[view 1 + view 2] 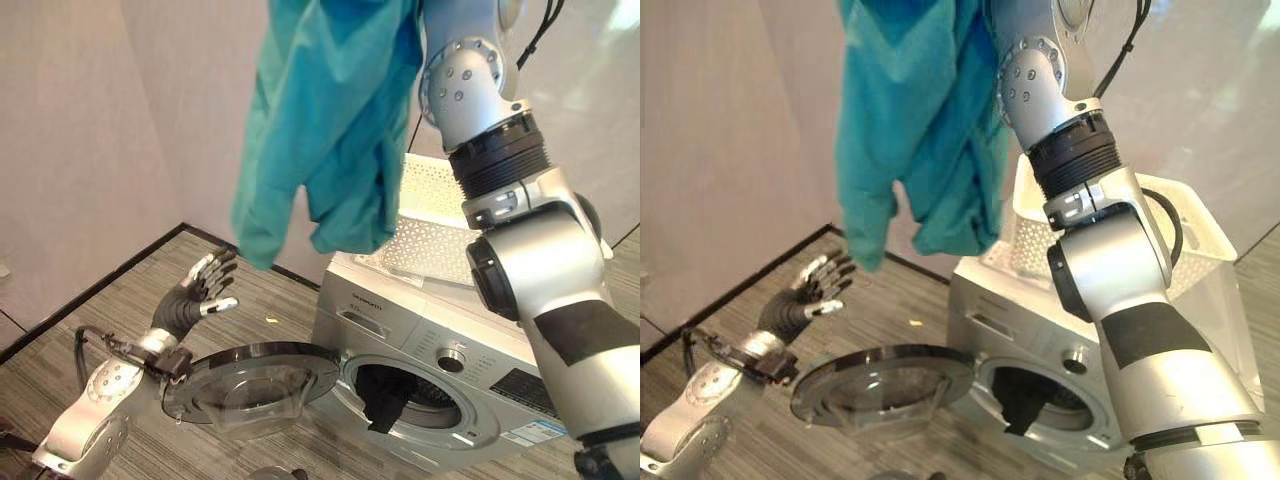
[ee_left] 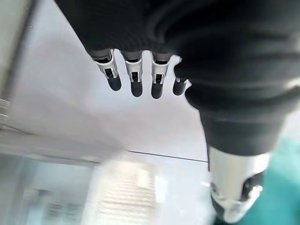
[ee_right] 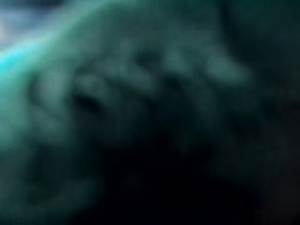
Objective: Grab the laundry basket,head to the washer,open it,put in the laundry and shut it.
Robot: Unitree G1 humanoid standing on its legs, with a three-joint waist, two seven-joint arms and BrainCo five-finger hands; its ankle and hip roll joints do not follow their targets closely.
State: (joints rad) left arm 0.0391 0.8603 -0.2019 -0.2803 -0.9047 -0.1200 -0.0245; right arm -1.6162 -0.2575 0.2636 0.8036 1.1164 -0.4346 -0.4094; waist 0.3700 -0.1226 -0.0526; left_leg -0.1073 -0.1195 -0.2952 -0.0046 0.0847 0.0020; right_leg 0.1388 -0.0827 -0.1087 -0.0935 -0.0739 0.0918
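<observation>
Here the left hand (image 1: 196, 290) hovers beside the washer's open door (image 1: 250, 385), fingers spread, empty. The right arm lifts one teal garment (image 1: 320, 120) overhead; its grip is hidden. One white basket (image 1: 1180, 235) sits atop the washer (image 1: 440, 370).

The washer (image 1: 420, 385) is viewed downward from both head cameras (slightly offset); teal cloth (image 3: 117, 103) is pressed against the right wrist camera.

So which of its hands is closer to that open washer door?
Left. The left hand hangs open just above the far edge of the washer door; the right arm is raised high, with the teal garment hanging from it.
</observation>
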